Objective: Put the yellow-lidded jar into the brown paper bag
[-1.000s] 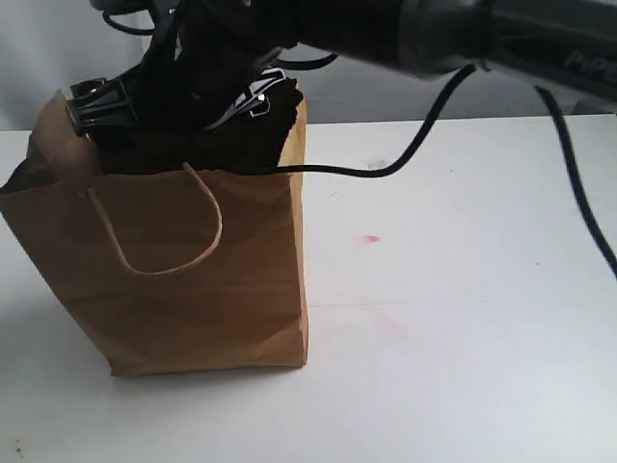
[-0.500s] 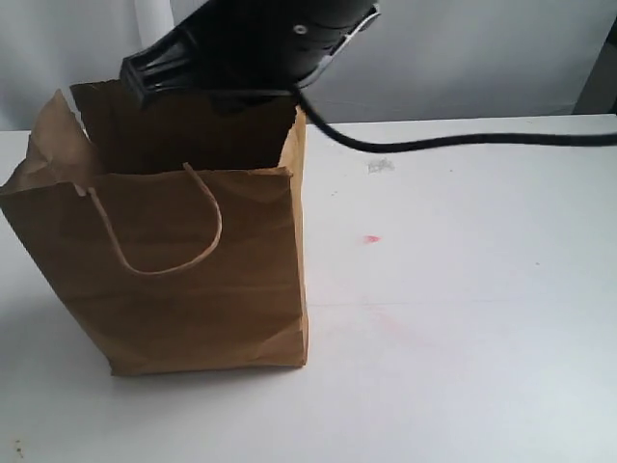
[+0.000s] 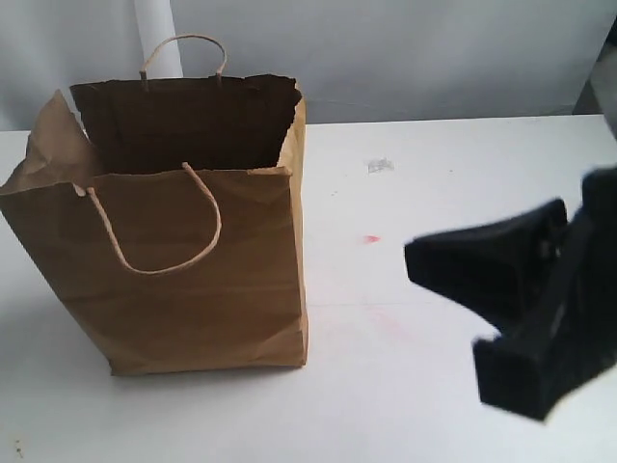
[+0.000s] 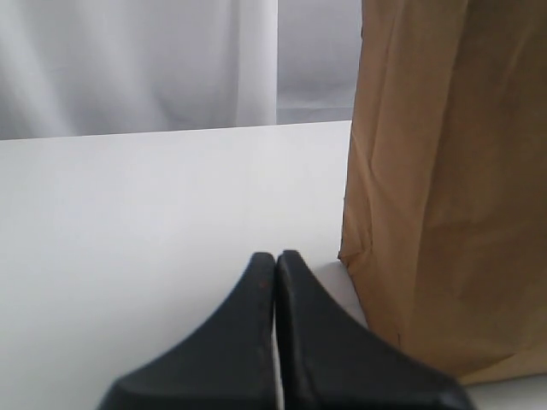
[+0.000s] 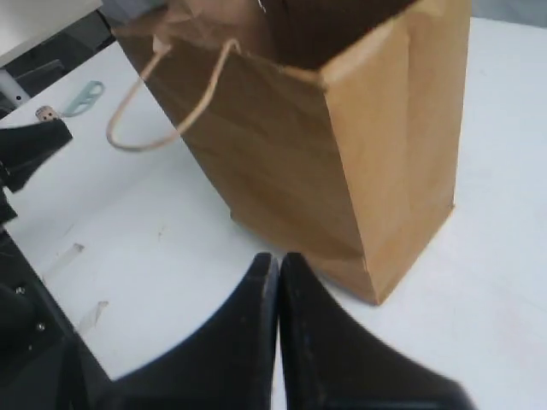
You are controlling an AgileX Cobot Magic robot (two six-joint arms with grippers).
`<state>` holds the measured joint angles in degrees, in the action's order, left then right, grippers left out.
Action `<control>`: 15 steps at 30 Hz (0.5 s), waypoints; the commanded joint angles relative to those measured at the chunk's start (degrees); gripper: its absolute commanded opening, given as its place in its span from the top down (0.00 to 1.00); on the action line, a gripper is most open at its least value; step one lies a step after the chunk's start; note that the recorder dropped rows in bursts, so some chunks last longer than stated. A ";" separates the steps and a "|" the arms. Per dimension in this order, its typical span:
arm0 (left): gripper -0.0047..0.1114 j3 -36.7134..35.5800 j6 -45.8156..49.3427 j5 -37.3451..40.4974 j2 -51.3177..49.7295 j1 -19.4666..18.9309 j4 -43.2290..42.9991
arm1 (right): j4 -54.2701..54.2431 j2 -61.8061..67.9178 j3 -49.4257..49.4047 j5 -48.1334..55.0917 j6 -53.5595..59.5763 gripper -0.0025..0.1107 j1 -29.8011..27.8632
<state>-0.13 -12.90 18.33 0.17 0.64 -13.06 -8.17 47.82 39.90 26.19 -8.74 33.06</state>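
The brown paper bag (image 3: 193,280) stands upright on the left of the white table, mouth open and dark inside. The yellow-lidded jar shows in no view. My right gripper (image 3: 424,262) hangs blurred at the lower right, well clear of the bag. In the right wrist view my right gripper (image 5: 279,258) is shut on nothing, pointing at the bag (image 5: 342,145) near its bottom corner. My left gripper (image 4: 275,256) is shut and empty too, low over the table beside the bag's creased side (image 4: 444,171).
A small red mark (image 3: 371,238) and a grey smudge (image 3: 380,165) lie on the table right of the bag. In the right wrist view a teal object (image 5: 83,96) lies beyond the bag, and dark arm parts (image 5: 30,154) stand nearby.
My right arm has drawn back from over the bag's mouth and now sits low at the right. The bag's far handle and dark interior are uncovered. The bag has not moved.
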 commanded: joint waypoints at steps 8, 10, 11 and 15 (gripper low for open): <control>0.95 0.13 -0.22 -0.54 -0.17 0.28 0.22 | 0.51 -6.20 -9.36 -1.64 1.51 0.98 -0.42; 0.95 0.13 -0.22 -0.54 -0.17 0.28 0.22 | 3.20 -6.20 -9.40 -2.72 1.65 0.98 -0.42; 0.95 0.13 -0.22 -0.54 -0.17 0.28 0.22 | 4.44 -6.20 -9.40 -2.99 1.65 0.98 -0.42; 0.95 0.13 -0.22 -0.54 -0.17 0.28 0.22 | 11.21 -7.88 -10.32 -5.90 1.88 0.98 -1.43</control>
<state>-0.13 -12.90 18.33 0.17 0.64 -13.06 -2.21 41.64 30.83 23.39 -7.53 32.92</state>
